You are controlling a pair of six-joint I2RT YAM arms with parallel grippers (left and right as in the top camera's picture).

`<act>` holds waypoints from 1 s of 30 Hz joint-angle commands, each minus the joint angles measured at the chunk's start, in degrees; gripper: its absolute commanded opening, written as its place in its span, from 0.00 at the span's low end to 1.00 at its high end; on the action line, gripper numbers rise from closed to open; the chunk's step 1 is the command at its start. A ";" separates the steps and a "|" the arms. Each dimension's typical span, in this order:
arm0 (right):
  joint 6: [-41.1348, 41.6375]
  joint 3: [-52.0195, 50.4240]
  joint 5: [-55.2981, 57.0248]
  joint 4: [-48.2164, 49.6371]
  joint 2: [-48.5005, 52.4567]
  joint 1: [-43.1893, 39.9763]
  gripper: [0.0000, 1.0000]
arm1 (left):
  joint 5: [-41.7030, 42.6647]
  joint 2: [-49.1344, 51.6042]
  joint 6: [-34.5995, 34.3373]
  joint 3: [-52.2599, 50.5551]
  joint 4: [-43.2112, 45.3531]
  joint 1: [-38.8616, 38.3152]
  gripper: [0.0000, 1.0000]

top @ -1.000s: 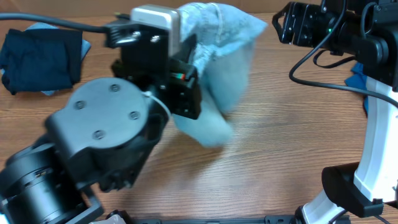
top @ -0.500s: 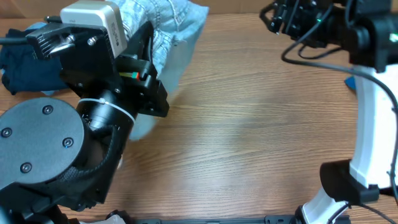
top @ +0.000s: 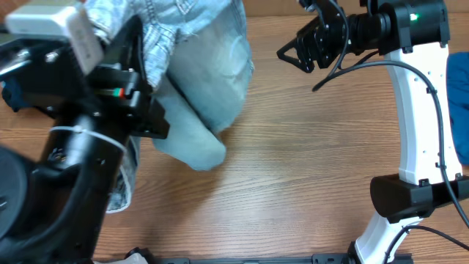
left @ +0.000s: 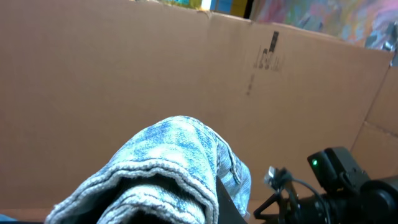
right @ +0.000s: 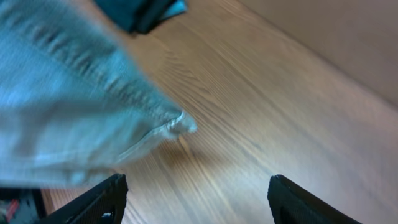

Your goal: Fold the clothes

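The pale denim shorts [top: 209, 81] hang bunched from my left gripper [top: 138, 45], lifted above the table with their lower end sagging toward the wood. In the left wrist view a folded denim hem [left: 168, 180] fills the jaws, and the gripper [left: 205, 208] is shut on it. My right gripper [top: 292, 53] is open and empty, in the air to the right of the shorts. In the right wrist view its fingers [right: 196, 205] are wide apart over bare wood, with the blurred denim [right: 68, 112] to the left.
A dark navy garment [top: 6, 97] lies at the left edge, mostly behind my left arm, and also shows in the right wrist view [right: 140, 12]. A royal-blue garment [top: 459, 110] lies at the right edge. A cardboard wall [left: 186, 68] stands behind the table.
My left arm has swung left and up, carrying the denim shorts, which now hang higher. My right gripper has moved left and slightly down toward the shorts.
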 commanded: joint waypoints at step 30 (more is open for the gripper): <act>-27.02 -0.15 -14.47 0.66 5.11 6.84 0.81 | 8.20 -0.72 0.09 6.01 4.90 -0.13 0.04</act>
